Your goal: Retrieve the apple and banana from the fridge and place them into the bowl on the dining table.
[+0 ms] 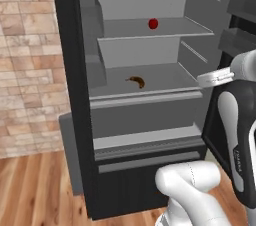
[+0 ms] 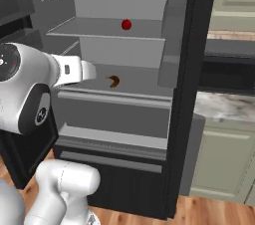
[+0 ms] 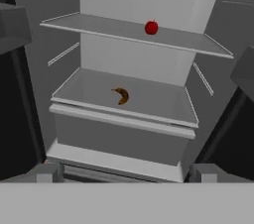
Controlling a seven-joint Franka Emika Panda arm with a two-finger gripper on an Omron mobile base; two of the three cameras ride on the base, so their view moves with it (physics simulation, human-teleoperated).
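claw spread, holding nothing | apple upper shelf, banana lower shelf | right base view: marbled counter

**Legible markings: none readable.**
The robot arm carries a small dark mark, perhaps a brand name, along its white lower link in the left base view, and a small round emblem on its dark joint cover in the right base view; both are too small and blurred to read. The fridge bears no readable lettering.
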